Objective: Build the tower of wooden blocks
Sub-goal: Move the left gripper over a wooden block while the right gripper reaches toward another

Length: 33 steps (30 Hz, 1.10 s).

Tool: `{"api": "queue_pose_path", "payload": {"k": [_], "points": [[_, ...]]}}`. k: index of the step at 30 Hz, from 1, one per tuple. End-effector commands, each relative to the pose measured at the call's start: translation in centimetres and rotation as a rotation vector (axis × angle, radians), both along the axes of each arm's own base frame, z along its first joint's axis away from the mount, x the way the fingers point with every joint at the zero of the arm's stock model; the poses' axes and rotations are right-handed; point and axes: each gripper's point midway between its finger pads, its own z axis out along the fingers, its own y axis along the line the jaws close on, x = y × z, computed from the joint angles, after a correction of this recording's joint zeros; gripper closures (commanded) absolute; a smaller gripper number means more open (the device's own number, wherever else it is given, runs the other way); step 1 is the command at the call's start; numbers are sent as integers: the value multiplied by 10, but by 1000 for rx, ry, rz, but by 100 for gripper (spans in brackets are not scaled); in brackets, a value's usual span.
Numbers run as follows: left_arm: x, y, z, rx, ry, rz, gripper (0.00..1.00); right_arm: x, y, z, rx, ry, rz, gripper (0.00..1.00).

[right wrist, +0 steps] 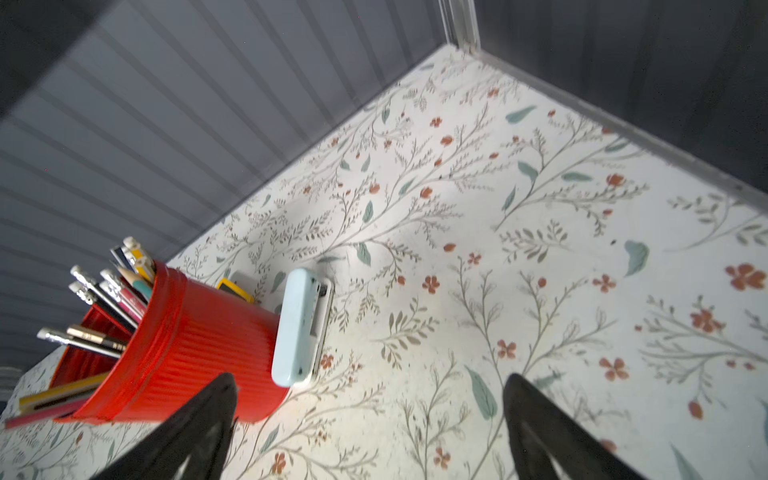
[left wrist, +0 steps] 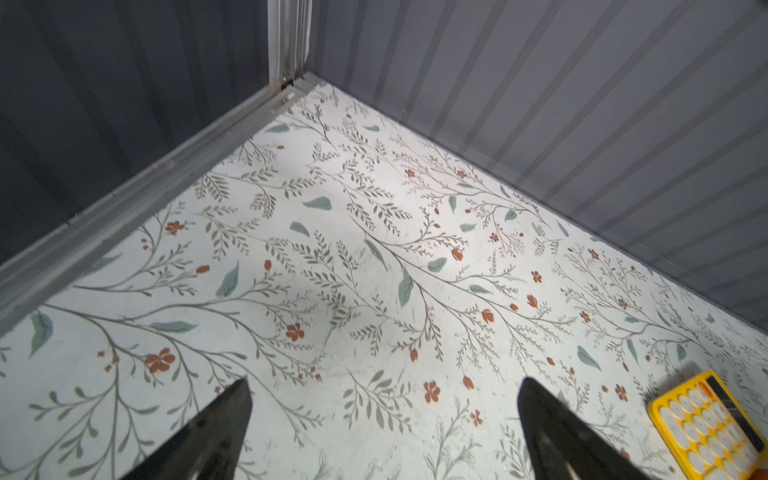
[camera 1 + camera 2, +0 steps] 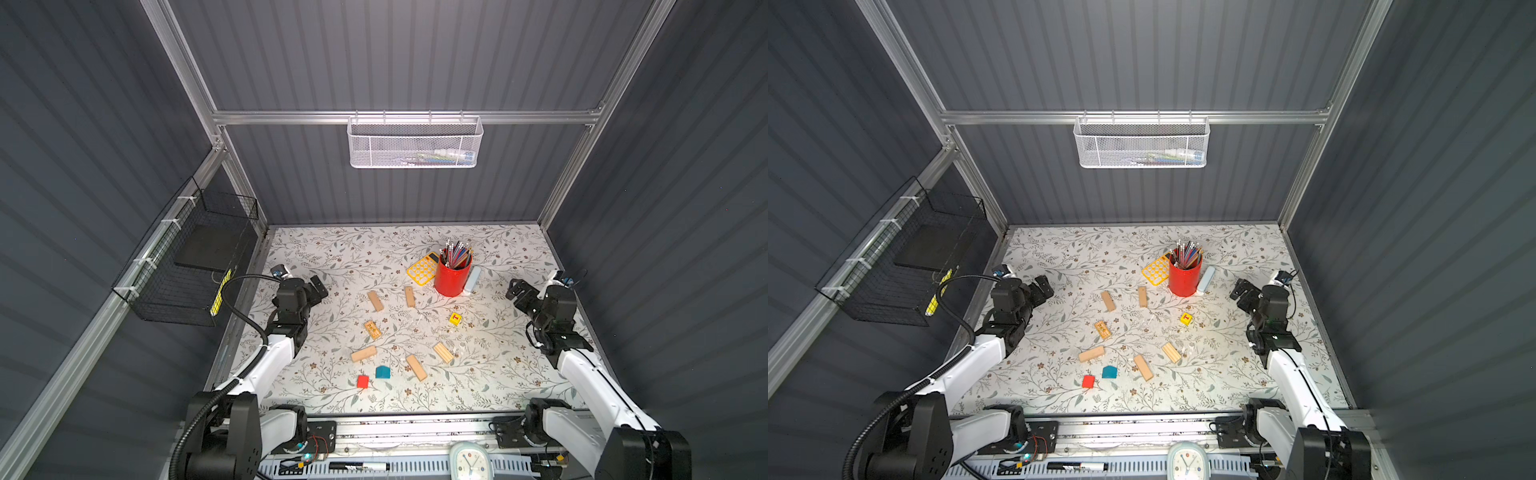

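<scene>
Six tan planks (image 3: 363,353) lie scattered across the worktop (image 3: 498,374); left pincer (image 3: 318,287) and right pincer (image 3: 515,291) both gape wide, empty. The nearest plank (image 3: 375,301) sits at the left pincer's three o'clock, long axis eleven-to-five.

The left hand (image 2: 384,384) holds its fingers (image 2: 224,428) wide apart above the floral surface (image 2: 332,257), well to the left of the yellow calculator (image 2: 706,430), well apart from the enclosure corner (image 2: 297,81).

Red pencil cup (image 3: 452,276) between yellow calculator (image 3: 422,269) and pale blue stapler (image 3: 473,279) on floral table (image 3: 498,374)
</scene>
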Motion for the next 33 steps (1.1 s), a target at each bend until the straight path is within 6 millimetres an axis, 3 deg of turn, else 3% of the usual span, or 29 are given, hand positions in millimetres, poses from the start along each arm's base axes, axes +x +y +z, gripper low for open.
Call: {"api": "queue_pose_path", "payload": {"k": [1, 9, 16, 24, 33], "points": [[0, -16, 8, -98, 53, -55, 0, -2, 13, 8, 62, 50, 48, 1], [-11, -59, 5, -144, 167, -169, 0, -9, 45, 7, 83, 147, 184, 1], [-22, -112, 1, -175, 254, -286, 0, -22, 84, 4, 49, 231, 318, 1], [-35, -171, -29, -184, 453, -365, 2, -42, 156, -8, 18, 309, 546, 1], [-28, -211, -52, -80, 572, -405, 10, -61, 204, -31, 37, 368, 677, 1]]}}
